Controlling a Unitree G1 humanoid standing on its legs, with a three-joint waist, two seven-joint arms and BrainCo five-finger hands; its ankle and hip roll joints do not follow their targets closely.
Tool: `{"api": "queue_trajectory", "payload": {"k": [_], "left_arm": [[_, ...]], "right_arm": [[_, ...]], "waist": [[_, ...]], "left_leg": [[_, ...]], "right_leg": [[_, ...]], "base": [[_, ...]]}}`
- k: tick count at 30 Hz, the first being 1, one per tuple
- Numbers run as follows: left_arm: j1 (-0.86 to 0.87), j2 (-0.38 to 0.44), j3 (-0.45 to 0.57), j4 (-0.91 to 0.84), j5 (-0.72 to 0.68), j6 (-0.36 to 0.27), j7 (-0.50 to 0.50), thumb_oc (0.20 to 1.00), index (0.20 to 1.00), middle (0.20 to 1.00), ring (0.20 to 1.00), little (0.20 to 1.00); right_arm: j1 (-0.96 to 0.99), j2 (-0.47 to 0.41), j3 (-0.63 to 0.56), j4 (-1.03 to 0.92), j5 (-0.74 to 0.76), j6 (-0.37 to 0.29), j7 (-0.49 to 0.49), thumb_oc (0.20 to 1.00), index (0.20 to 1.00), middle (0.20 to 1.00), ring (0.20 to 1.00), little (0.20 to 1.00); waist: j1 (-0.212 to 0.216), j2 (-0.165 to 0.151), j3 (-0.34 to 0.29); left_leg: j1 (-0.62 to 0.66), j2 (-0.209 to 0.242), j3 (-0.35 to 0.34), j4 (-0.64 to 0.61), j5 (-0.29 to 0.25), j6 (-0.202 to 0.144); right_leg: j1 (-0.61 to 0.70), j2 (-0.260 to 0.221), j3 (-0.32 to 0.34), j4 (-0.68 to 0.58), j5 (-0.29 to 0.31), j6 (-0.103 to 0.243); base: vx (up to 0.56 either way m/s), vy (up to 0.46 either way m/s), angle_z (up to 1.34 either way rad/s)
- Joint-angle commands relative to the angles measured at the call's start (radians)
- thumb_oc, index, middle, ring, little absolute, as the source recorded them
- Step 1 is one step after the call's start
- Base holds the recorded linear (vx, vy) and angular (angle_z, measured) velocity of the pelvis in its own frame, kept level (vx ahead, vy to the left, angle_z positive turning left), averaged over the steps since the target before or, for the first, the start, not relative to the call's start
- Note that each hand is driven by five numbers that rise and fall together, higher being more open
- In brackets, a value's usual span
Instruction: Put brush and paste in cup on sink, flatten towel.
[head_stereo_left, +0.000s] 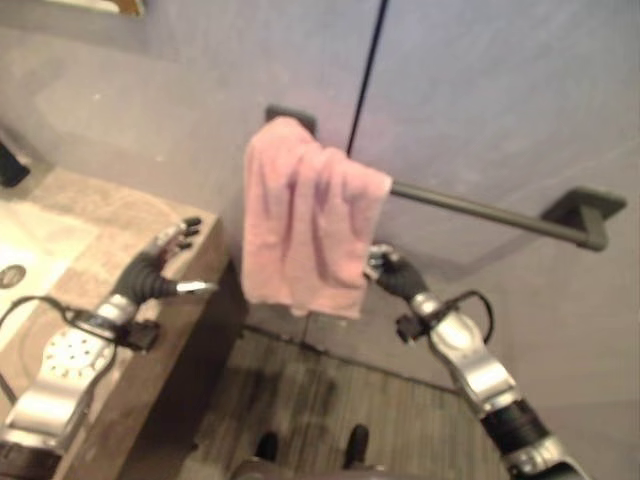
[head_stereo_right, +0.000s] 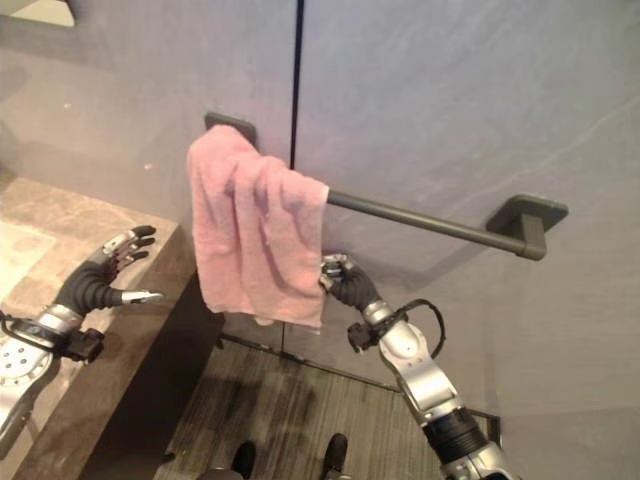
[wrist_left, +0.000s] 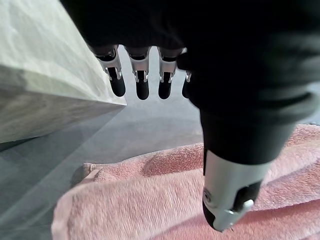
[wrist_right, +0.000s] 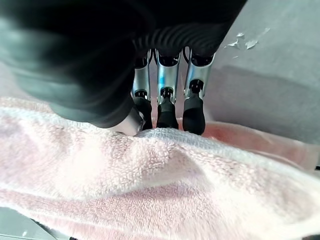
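A pink towel (head_stereo_left: 300, 220) hangs bunched in folds over the left end of a dark towel bar (head_stereo_left: 480, 210) on the grey wall. My right hand (head_stereo_right: 345, 280) is at the towel's lower right edge. In the right wrist view its dark-tipped fingers (wrist_right: 167, 112) curl onto the towel's (wrist_right: 150, 175) edge and pinch it. My left hand (head_stereo_left: 150, 270) hovers over the stone counter's (head_stereo_left: 110, 215) corner, left of the towel and apart from it. It is open, with fingers (wrist_left: 142, 82) straight and thumb out.
A pale sink basin (head_stereo_left: 30, 250) is set in the counter at the far left. The bar's right bracket (head_stereo_left: 585, 215) juts from the wall. Dark striped floor (head_stereo_left: 330, 400) lies below, between the counter's side and the wall.
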Motion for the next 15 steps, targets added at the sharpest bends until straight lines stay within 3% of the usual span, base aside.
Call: {"api": "queue_trajectory", "payload": {"k": [1,8,15], "left_arm": [[-0.121,-0.019,-0.018,0.021,0.003,-0.039,0.024,1.000,1.000,1.000,1.000,1.000],[-0.150,-0.023,-0.028,0.023,0.005,-0.044,0.022,1.000,1.000,1.000,1.000,1.000],[-0.167,-0.080,-0.047,0.064,-0.035,-0.052,0.031,1.000,1.000,1.000,1.000,1.000]], "right_arm": [[-0.085,-0.003,-0.021,-0.029,0.031,-0.041,-0.007,0.200,0.200,0.200,0.200,0.200],[-0.063,0.001,-0.067,-0.080,0.037,-0.065,-0.020,0.200,0.200,0.200,0.200,0.200],[-0.042,0.036,-0.077,-0.115,0.082,-0.096,-0.013,0.200,0.200,0.200,0.200,0.200]], "waist": [[0.006,0.041,0.003],[-0.011,0.047,0.000],[-0.022,0.050,-0.002]], "left_leg": [[0.016,-0.040,0.009,-0.072,-0.016,0.120],[0.019,-0.035,0.025,-0.072,-0.021,0.120],[0.022,-0.031,0.044,-0.072,-0.024,0.121]], "right_leg": [[0.088,-0.037,-0.060,-0.002,0.026,0.089],[0.084,-0.035,-0.051,-0.002,0.024,0.090],[0.075,-0.031,-0.034,-0.002,0.016,0.087]], "base": [[0.00,0.000,0.00],[0.00,0.003,-0.02],[0.01,0.007,-0.14]]}}
